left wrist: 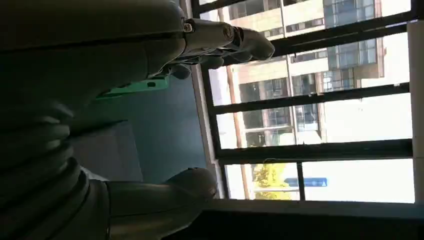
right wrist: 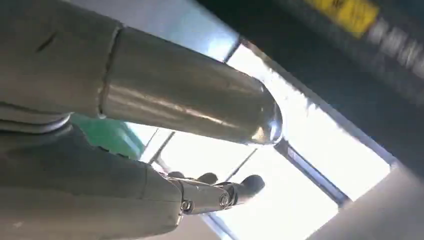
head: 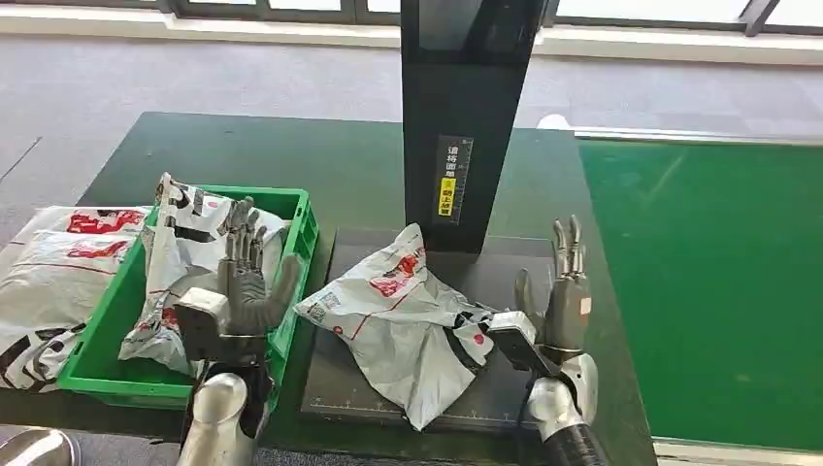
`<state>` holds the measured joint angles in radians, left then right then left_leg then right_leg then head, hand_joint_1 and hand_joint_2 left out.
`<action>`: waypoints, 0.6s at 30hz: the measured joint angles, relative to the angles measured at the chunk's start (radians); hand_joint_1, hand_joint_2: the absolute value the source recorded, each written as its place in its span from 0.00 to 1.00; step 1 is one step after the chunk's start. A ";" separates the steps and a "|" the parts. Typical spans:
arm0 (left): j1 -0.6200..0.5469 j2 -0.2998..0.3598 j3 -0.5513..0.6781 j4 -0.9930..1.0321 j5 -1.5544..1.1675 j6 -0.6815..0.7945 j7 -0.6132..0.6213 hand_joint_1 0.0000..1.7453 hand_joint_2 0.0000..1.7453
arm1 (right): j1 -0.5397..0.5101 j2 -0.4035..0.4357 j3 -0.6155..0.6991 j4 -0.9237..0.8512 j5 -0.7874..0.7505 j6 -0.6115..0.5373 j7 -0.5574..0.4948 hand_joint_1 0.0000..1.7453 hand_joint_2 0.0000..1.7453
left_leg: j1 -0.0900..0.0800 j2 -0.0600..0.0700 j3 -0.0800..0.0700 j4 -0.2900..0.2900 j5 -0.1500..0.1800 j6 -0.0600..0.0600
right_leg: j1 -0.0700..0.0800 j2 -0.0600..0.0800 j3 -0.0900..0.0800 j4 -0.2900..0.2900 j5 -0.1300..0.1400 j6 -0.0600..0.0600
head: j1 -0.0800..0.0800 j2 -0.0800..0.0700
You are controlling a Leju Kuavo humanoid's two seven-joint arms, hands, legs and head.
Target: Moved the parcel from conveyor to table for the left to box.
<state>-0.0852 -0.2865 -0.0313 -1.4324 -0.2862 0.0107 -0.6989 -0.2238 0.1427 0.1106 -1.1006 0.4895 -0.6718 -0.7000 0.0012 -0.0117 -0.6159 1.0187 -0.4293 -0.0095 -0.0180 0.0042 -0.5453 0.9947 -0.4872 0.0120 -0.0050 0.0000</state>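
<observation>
A crumpled grey parcel (head: pixel 403 316) with red and black print lies on the dark scale plate (head: pixel 495 277) in front of the black post. My right hand (head: pixel 563 291) is raised just right of it, fingers straight up and apart, holding nothing. My left hand (head: pixel 247 277) is lifted over the green box (head: pixel 296 257), fingers spread, empty. Another grey parcel (head: pixel 180 248) leans inside that box. In the wrist views my left hand (left wrist: pixel 80 55) and right hand (right wrist: pixel 125 90) show against windows with nothing in them.
More grey parcels (head: pixel 58 272) are piled left of the box. The black post (head: pixel 466 116) with a yellow label stands behind the plate. The green conveyor belt (head: pixel 718 282) runs along the right. All of it sits on a dark green table (head: pixel 291 155).
</observation>
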 measured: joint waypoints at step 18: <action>-0.057 0.001 -0.138 0.285 -0.366 0.156 0.051 0.00 1.00 | 0.091 0.087 -0.264 -0.310 0.106 -0.030 0.000 0.00 1.00 | 0.000 0.002 0.000 0.000 -0.001 0.000 | 0.000 0.001 -0.001 0.000 0.000 0.000 | 0.000 0.000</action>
<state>-0.1424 -0.2853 -0.1694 -1.1478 -0.6519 0.1671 -0.6477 -0.1324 0.2300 -0.1537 -1.4103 0.5955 -0.7019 -0.7000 0.0011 -0.0094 -0.6159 1.0187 -0.4302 -0.0095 -0.0180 0.0048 -0.5460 0.9946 -0.4873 0.0119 -0.0050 -0.0004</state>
